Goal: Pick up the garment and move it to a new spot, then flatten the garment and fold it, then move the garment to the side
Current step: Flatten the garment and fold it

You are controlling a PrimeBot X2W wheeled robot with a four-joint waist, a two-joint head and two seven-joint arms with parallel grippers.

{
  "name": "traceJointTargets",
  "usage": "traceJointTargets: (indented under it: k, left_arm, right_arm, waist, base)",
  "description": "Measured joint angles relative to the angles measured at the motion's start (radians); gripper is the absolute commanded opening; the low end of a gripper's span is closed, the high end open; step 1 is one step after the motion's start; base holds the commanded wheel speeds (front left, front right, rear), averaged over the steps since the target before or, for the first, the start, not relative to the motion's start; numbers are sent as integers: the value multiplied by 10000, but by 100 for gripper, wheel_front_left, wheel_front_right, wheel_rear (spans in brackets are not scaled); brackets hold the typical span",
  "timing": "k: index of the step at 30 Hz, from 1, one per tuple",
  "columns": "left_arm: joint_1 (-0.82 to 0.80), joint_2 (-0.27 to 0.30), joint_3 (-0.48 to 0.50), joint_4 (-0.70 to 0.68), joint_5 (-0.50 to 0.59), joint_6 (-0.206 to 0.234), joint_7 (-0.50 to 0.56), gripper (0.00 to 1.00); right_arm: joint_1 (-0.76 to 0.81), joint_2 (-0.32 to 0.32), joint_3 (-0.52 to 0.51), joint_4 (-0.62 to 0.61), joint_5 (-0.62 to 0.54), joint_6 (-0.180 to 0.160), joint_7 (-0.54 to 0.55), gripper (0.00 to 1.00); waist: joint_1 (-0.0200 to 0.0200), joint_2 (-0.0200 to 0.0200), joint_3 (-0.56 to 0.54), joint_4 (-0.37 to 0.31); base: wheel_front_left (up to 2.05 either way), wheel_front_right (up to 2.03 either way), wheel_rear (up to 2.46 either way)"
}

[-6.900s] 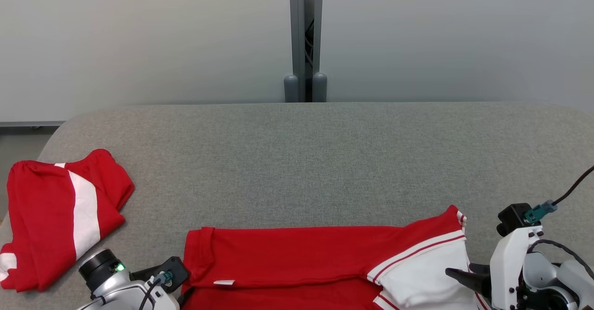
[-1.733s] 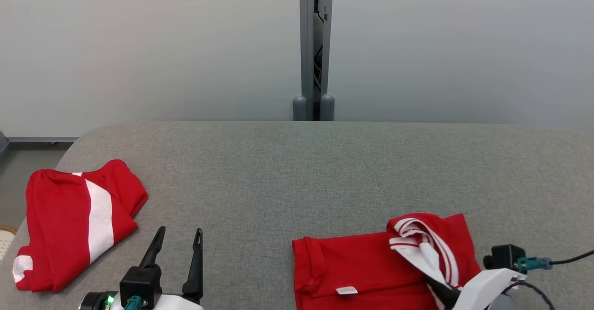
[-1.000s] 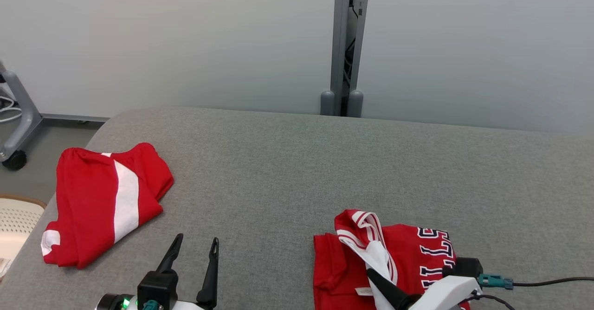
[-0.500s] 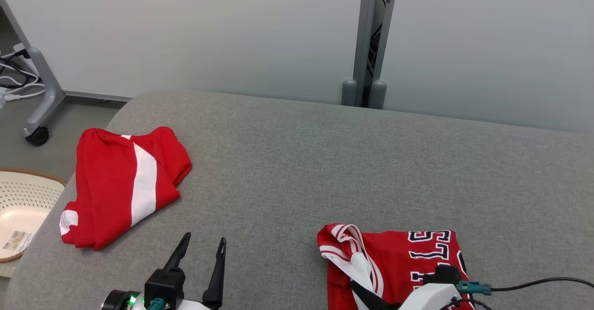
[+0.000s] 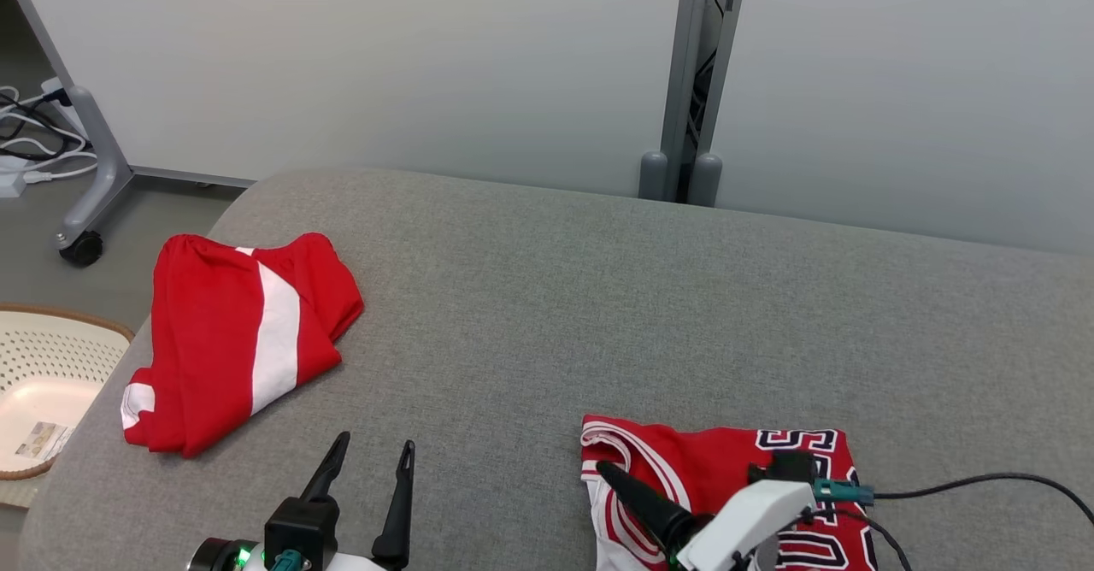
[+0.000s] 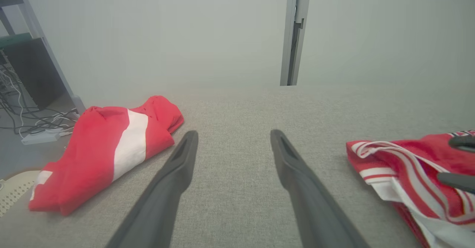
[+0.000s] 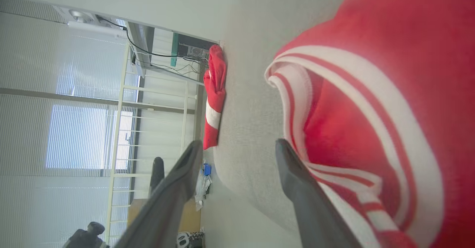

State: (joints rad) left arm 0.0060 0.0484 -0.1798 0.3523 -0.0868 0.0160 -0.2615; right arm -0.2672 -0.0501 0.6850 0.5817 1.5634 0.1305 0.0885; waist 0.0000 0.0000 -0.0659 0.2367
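Garment [image 5: 722, 460] lies folded under the right claw [image 5: 620, 481] in the head view; left claw [image 5: 375, 441] spread, well apart. Left wrist view: it sits off to that claw's right, untouched. Right wrist view: claw spread, pinching nothing. Folding seems finished; next, grip it and shift it aside.

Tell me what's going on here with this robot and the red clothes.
A two-armed robot is folding a red jersey on a grey padded surface. The jersey lies folded at the near right, and the right hand is over its striped trim with jaws open, gripping nothing. The left hand hovers open above bare surface, idle. Another red and white garment lies bunched at the left. Moving the jersey aside looks like what remains.
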Motion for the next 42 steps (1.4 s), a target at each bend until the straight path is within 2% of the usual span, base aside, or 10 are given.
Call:
traceJointTargets:
  k: [6,11,16,20,23,28,31,34,38,42]
  left_arm:
    - [8,0,31,-10,-23,27,0,100]
    - [46,0,130,-59,-15,27,0,100]
    - [51,2,245,-182,-6,27,0,100]
    - [46,-4,311,-351,-23,31,0,100]
    - [43,2,401,-497,-38,86,0,100]
    - [10,4,437,-731,-56,115,0,100]
    - [1,0,456,-871,-58,146,0,100]
    - [4,0,470,-961,-58,178,0,100]
    - [29,0,481,-968,-56,192,0,100]
    - [81,4,472,-986,-58,203,0,100]
  right_arm:
    - [-525,-15,29,-859,251,2,-228,100]
    - [-1081,-1011,-357,-1060,-943,2,-1375,100]
    - [-1579,-2412,-679,-171,-3716,2,-3108,100]
    - [-1647,-2892,-1476,447,-5923,2,-3457,100]
    - [-1605,-3196,-2953,238,-8295,2,-3505,100]
    - [-130,-2424,-5145,-882,-11459,4,-3522,100]
    - [667,-1795,-6366,-1639,-12412,4,-3530,100]
    - [1428,-1304,-7001,-2247,-13384,4,-3528,100]
    - [2193,-752,-7451,-2422,-14170,4,-3528,100]
    - [2399,-403,-7712,-2424,-14098,4,-3528,100]
  waist:
    - [0,0,-188,-98]
    - [0,0,-320,-256]
    - [0,0,-397,-479]
    - [0,0,-391,-698]
    - [0,1,-344,-884]
    - [0,0,-203,-1142]
    - [0,0,-136,-1249]
    - [0,0,-93,-1322]
    - [1,0,-72,-1415]
    - [0,0,-59,-1488]
  base:
    - [0,0,0]
    - [0,0,0]
    - [0,0,0]
    - [0,0,0]
    - [0,0,0]
    - [0,0,0]
    - [0,0,0]
    - [0,0,0]
    - [0,0,0]
    - [0,0,0]
